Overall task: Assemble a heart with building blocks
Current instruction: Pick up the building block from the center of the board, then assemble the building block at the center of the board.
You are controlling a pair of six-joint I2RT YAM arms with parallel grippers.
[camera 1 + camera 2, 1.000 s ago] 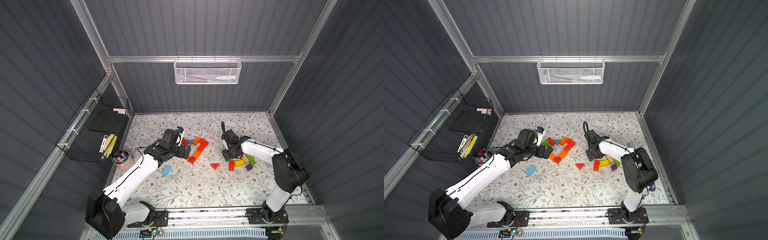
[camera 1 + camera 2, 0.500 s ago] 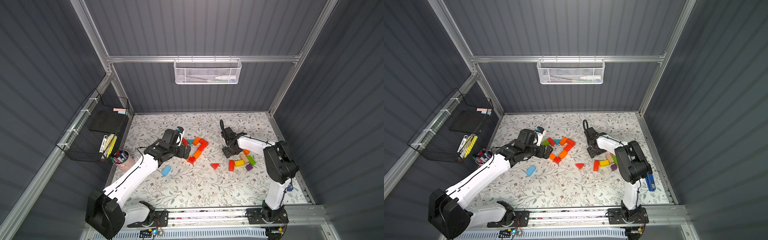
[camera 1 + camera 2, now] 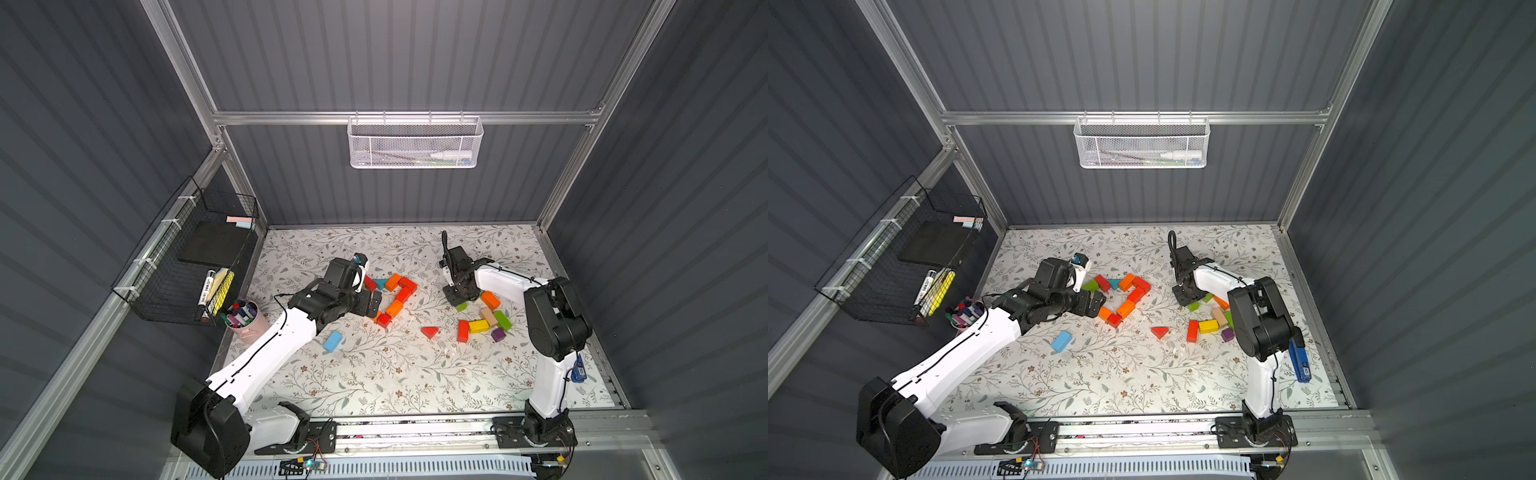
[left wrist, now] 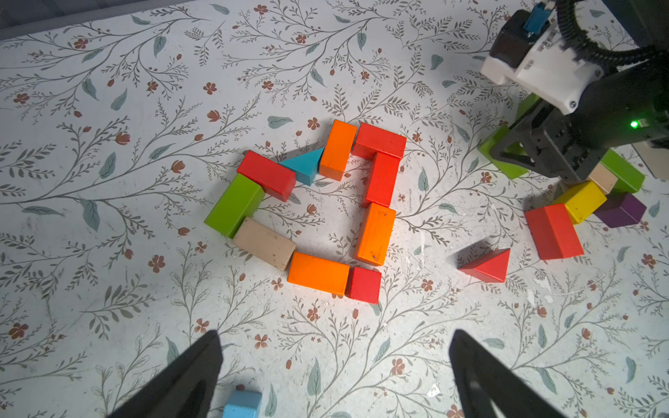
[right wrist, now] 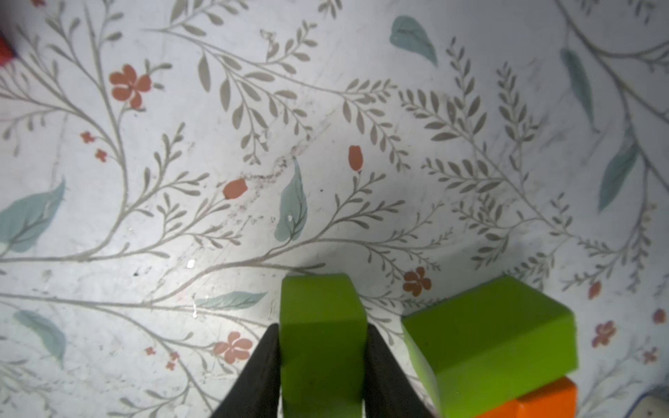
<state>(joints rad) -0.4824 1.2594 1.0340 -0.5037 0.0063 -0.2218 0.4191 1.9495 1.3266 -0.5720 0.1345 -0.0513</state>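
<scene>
Where block sits, right claw clamps

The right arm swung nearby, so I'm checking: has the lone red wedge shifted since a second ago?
No. In a top view the red wedge lies where it did, keeping the same gap from the red brick beside it.

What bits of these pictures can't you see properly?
- Right wrist view: the bottom edge cuts off the green block in the right gripper.
- Left wrist view: the edge cuts the light blue block.
- Both top views: the left gripper hides the heart's tan block.
- White mesh basket: contents too small.
</scene>
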